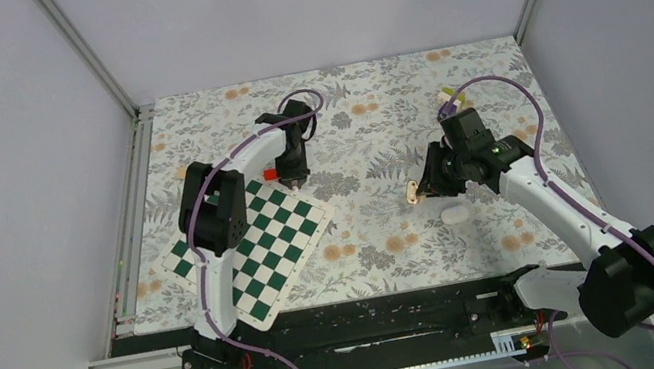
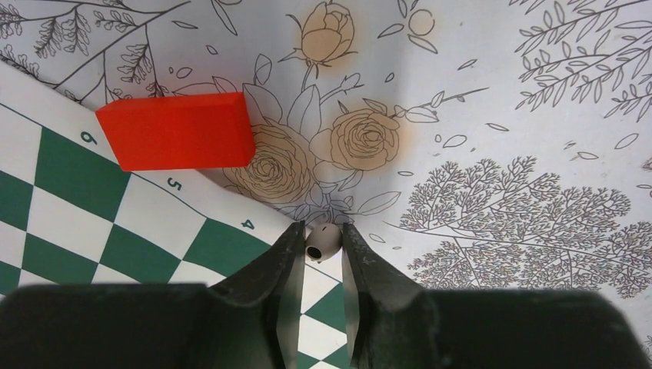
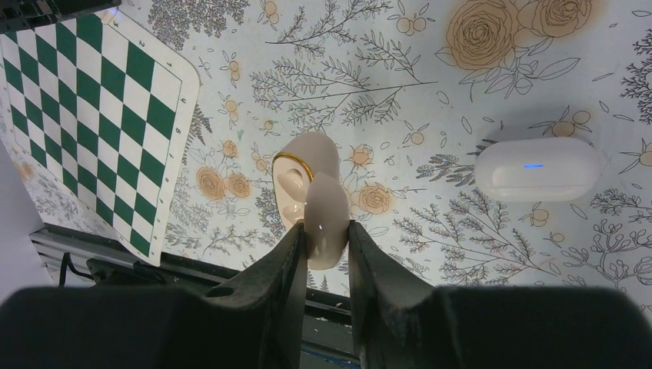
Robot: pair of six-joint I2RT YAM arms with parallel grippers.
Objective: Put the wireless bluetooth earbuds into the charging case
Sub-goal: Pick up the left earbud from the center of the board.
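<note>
So, the move turned on the earbud-to-case gap, and the two were well apart.

The earbud [image 2: 323, 241] sat at the edge of the chessboard [image 2: 69, 207], where it met the floral cloth [image 2: 500, 92]. The red block [image 2: 177, 131] lay near it on the same edge. The left gripper [image 2: 322, 227] bracketed the earbud, one finger on each side. Its jaws were narrow and looked to touch both flanks, but a real clamp could not be confirmed. The earbud looked to rest on the board, not lifted.

The charging case [image 3: 307, 173] lay to the right of that, in the right gripper [image 3: 327, 228], which was clamped on it. The fingers pinched the near shell, and the gold-rimmed half stuck out past the fingertips. The case's long axis ran roughly in line with the fingers. The case was open, and in the top view its tan inside seemed to face left, toward the left arm [image 1: 230, 176]. It appeared to be held clear of the cloth.

Judgement: the left arm was far nearer the earbud, so it would carry the earbud rightward while the right presented the opening. A small rounded earbud held at the very fingertips could squirt out. How the earbud sat relative to the socket was not readable, and no second earbud was visible.

A white pod [image 3: 537, 169] with a blue light lay on the cloth near the right gripper. It was probably not the target.
</note>
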